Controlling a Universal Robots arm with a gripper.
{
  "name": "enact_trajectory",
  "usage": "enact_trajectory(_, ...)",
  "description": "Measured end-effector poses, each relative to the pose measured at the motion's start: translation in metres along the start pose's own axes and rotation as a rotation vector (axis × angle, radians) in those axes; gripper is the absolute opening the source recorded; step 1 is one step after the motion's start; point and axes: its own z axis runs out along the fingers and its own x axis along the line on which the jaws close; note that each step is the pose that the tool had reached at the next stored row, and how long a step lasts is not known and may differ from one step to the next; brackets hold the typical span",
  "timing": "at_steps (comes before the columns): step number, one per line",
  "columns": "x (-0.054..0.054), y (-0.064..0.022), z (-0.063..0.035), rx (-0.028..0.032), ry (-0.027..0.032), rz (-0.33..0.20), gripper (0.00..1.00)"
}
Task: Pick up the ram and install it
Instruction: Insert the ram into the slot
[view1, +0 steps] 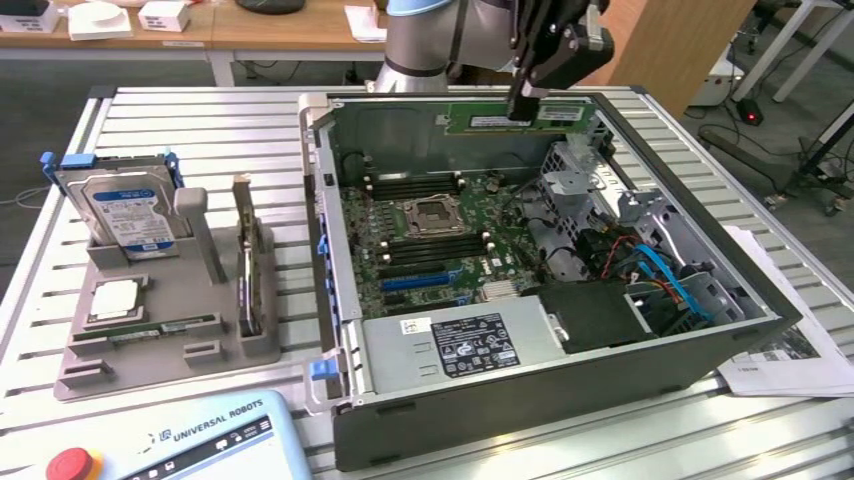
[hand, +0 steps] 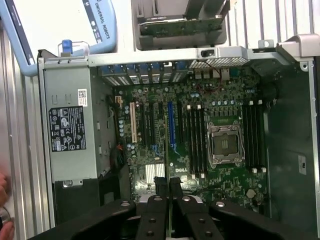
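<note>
The ram (view1: 567, 113) hangs clamped in the closed pincer (view1: 523, 110) above the computer case (view1: 534, 405).

Open from above over board (view1: 380, 225); room for gripper (view1: 523, 110) and ram (view1: 563, 113). Hemmed by case walls (view1: 400, 140), drive cage (view1: 581, 180), cables (view1: 667, 275).

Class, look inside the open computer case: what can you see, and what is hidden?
Inside the computer case: a green motherboard with a processor socket, dark memory slots, a silver power supply and blue cables. Whatever lies beneath the power supply is covered.
</note>
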Motion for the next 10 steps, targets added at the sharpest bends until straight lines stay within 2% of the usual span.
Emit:
enact_trajectory(3,-0.0004,-0.0041,-0.0002,-0.0001,-0.0001,0.0,0.13)
enact_trajectory(10,-0.0005,-0.0054,-0.0003,-0.0001,-0.0001,0.0,0.13)
